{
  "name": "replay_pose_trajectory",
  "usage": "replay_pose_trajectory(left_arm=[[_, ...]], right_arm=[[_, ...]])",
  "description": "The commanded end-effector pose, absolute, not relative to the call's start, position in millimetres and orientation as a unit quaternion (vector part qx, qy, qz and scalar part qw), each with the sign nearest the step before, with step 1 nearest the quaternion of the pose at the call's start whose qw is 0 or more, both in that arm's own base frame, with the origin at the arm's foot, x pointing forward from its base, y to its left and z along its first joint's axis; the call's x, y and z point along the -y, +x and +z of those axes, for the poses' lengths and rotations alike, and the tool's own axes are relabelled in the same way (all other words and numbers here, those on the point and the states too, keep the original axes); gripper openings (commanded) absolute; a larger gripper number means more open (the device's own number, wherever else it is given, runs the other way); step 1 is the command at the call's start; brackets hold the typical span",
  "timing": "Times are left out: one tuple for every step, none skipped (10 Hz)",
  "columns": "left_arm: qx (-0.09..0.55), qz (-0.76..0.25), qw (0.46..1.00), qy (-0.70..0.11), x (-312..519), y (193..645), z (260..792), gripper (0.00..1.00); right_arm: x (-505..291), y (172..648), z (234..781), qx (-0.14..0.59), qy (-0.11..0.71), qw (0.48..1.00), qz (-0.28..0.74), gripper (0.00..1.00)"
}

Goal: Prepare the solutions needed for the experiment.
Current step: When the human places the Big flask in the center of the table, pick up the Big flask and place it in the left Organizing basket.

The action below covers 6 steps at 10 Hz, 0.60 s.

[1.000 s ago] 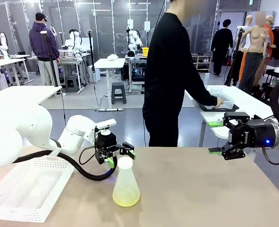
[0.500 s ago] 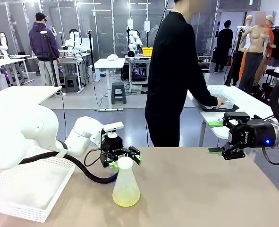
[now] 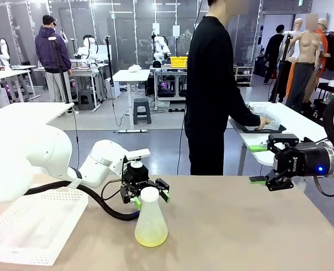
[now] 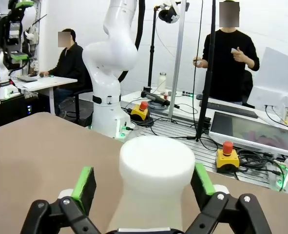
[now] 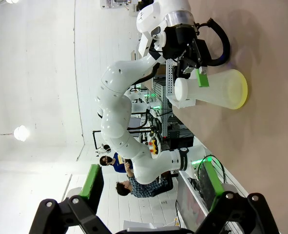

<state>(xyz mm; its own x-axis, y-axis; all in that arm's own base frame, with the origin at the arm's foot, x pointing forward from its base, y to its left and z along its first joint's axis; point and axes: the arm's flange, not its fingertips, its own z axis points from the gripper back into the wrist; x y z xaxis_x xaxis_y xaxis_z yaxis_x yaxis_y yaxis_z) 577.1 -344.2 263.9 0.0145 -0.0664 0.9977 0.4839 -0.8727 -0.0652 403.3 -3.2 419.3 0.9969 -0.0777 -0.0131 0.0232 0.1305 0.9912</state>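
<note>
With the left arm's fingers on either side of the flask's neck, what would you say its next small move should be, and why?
Probably close the left gripper on the neck of the flask. Its green-padded fingers stand open on both sides of the white neck, with gaps showing in the left wrist view. The flask stands upright on the table with the pale yellow-green solution at its bottom.

Grey-floored lab, white tables [image 3: 131, 75], a stool [image 3: 142, 108] behind.
</note>
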Motion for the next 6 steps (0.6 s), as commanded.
replay_pose_trajectory(left_arm=[[0.136,-0.7,0.213,-0.668,338,555,277,1.0],[0.128,-0.699,0.211,-0.671,338,556,277,1.0],[0.138,-0.686,0.194,-0.688,339,553,269,1.0],[0.141,-0.681,0.183,-0.695,340,553,262,1.0],[0.142,-0.679,0.179,-0.698,342,554,256,1.0],[0.143,-0.681,0.175,-0.696,348,553,252,1.0]], right_arm=[[3,403,421,0.023,0.661,0.749,-0.032,1.0],[3,403,421,0.023,0.661,0.749,-0.032,1.0],[3,403,421,0.023,0.661,0.749,-0.032,1.0],[3,403,421,0.023,0.661,0.749,-0.032,1.0],[3,403,421,0.023,0.661,0.749,-0.032,1.0],[3,403,421,0.023,0.661,0.749,-0.032,1.0]])
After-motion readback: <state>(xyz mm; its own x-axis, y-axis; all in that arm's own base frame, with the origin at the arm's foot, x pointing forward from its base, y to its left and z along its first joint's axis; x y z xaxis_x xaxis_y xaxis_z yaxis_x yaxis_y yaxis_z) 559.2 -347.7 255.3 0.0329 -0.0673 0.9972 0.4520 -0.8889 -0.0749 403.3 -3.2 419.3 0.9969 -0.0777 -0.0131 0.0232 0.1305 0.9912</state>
